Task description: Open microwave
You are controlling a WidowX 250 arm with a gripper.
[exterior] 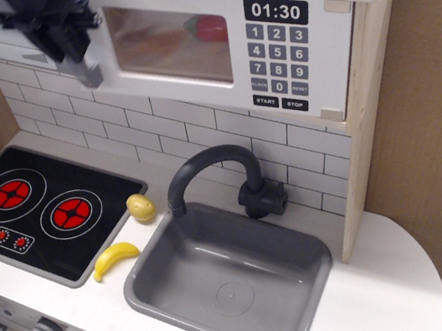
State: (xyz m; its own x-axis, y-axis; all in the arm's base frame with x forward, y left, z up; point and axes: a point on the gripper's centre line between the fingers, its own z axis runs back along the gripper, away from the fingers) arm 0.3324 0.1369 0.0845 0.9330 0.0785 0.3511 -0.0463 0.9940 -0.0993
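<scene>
Black pincer (63, 30) clamped on grey handle (89, 69) at the left edge of the microwave (209, 44), which sits top centre above the counter (392, 273), its door swung partly ajar.

The white bench (392, 273) carries a yellow banana (114, 258) and a lemon (140, 206) between hob (37, 209) and sink (231, 278)

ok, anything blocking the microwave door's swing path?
Nothing visible. The pincer is at the grey handle on the door, which stands slightly ajar. The faucet, lemon and banana sit well below the door.
</scene>
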